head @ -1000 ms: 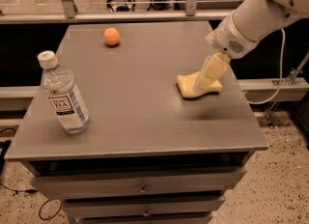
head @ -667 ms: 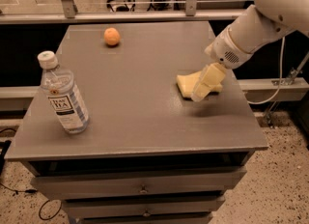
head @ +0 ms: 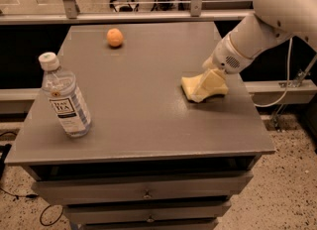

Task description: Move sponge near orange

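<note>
One hand [head: 210, 83], grip unclear, at sponge [head: 189, 86] near right edge; open tabletop [head: 148, 100] toward orange [head: 115, 37].

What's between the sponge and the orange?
Only bare tabletop, per the camera view. The bottle stands off that line, front left. The hand is at the sponge; the orange sits far back.

The arm [head: 257, 33] is white, smooth and fat, with a big round joint [head: 290, 1] on top. A small dotted circle [head: 232, 63] sits near its end. The pale yellow claw [head: 208, 86] is down at the table's [head: 138, 105] right side.
</note>
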Robot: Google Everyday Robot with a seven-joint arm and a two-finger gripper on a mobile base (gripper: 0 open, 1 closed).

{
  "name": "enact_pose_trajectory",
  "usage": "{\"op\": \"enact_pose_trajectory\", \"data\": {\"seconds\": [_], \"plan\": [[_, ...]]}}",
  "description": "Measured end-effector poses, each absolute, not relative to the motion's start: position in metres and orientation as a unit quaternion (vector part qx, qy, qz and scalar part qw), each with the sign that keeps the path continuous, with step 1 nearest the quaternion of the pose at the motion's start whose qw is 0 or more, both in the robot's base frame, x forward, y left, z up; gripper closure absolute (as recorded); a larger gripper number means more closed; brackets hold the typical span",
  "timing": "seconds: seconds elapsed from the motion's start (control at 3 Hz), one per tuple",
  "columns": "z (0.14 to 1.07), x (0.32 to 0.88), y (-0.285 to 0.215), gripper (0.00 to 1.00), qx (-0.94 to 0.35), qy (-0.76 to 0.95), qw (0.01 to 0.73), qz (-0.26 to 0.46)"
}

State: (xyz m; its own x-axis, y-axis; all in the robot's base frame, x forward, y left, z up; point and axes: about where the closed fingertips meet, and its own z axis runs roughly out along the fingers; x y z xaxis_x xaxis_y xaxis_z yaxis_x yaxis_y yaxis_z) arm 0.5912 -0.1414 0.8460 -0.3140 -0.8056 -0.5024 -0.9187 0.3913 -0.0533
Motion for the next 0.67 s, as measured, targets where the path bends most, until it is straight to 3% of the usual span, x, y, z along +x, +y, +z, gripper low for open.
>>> {"op": "enact_pose_trajectory", "data": {"seconds": [0.67], "plan": [[0.8558,0.5872,-0.1302,0.78,-0.545,0.805,0.204,0.119]]}}
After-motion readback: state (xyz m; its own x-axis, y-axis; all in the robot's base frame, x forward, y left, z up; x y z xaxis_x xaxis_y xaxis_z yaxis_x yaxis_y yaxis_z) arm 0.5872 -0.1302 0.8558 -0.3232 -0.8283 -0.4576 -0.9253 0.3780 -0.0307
